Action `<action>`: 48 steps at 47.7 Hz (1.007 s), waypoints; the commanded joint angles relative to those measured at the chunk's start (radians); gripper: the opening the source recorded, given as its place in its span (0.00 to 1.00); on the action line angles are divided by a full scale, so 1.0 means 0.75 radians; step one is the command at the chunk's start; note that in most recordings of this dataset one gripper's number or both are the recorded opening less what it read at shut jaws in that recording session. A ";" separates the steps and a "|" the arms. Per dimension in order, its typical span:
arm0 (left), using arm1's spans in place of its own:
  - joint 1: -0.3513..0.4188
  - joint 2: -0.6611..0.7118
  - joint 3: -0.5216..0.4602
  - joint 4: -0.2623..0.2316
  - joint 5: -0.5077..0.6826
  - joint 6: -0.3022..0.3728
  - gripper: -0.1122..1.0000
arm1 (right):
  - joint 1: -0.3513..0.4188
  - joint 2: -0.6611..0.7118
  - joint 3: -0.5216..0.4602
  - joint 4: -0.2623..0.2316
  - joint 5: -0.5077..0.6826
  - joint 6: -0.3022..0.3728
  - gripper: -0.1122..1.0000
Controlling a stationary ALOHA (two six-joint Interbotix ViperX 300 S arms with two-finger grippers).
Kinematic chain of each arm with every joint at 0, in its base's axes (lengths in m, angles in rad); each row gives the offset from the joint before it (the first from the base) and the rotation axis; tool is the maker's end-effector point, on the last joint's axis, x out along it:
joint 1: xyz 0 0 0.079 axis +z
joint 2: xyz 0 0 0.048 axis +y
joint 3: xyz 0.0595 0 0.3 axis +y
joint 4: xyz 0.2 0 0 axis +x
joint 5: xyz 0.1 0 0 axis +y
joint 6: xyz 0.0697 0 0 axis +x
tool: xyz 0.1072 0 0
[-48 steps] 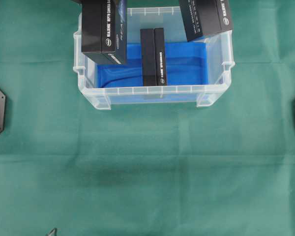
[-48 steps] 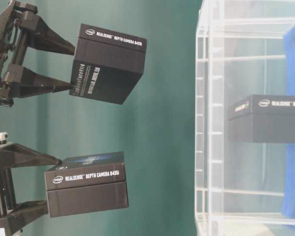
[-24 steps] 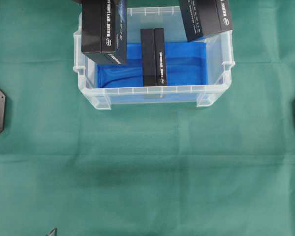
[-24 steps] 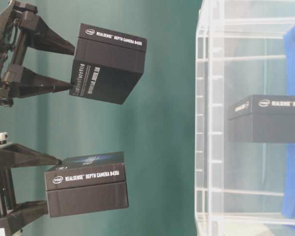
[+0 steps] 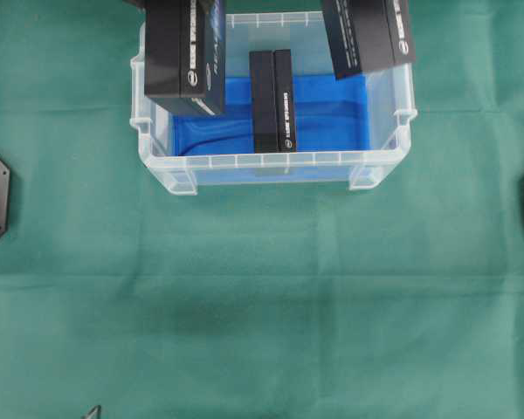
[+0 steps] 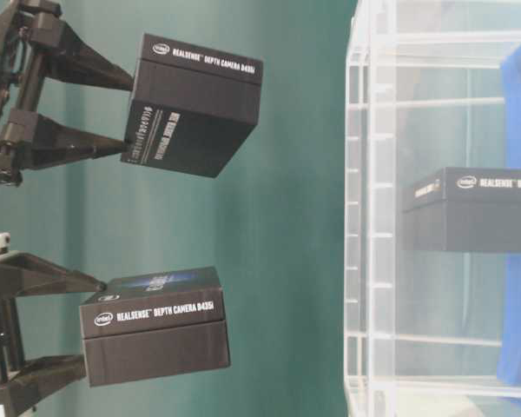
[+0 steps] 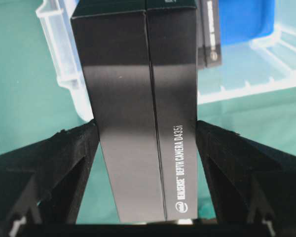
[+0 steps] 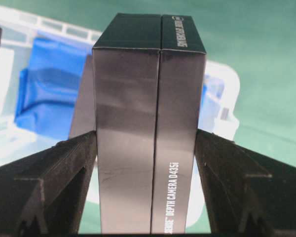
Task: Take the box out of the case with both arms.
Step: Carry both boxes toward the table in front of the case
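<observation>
1. While both arms hang above the case [image 5: 271, 161], you are in the lift-out step: the left end effector [image 7: 147, 138] pinches one black RealSense box [image 7: 138, 98] across its narrow sides.
2. Your right end effector [image 8: 149, 143] likewise pinches a second box [image 8: 148, 123], held tilted over the case's right rim.
3. Each held box's long axis runs crosswise to its end effector.
4. Next, I judge, carry both outward over the green bench [image 5: 262, 305] and lower them.
5. Farther in, a third box [image 5: 272, 100] stands on edge on the blue sheet [image 5: 332, 113], long axis front to back.
</observation>
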 commanded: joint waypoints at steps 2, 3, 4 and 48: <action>-0.063 -0.027 -0.031 0.004 0.018 -0.022 0.67 | 0.059 -0.047 -0.037 -0.006 0.020 0.033 0.70; -0.078 -0.025 -0.031 0.004 0.018 -0.033 0.67 | 0.072 -0.047 -0.037 -0.006 0.022 0.041 0.70; -0.092 -0.025 -0.031 0.004 0.018 -0.045 0.67 | 0.080 -0.047 -0.037 -0.006 0.027 0.047 0.70; -0.747 -0.020 0.037 0.006 -0.010 -0.820 0.67 | 0.792 -0.033 -0.037 -0.055 0.174 0.663 0.70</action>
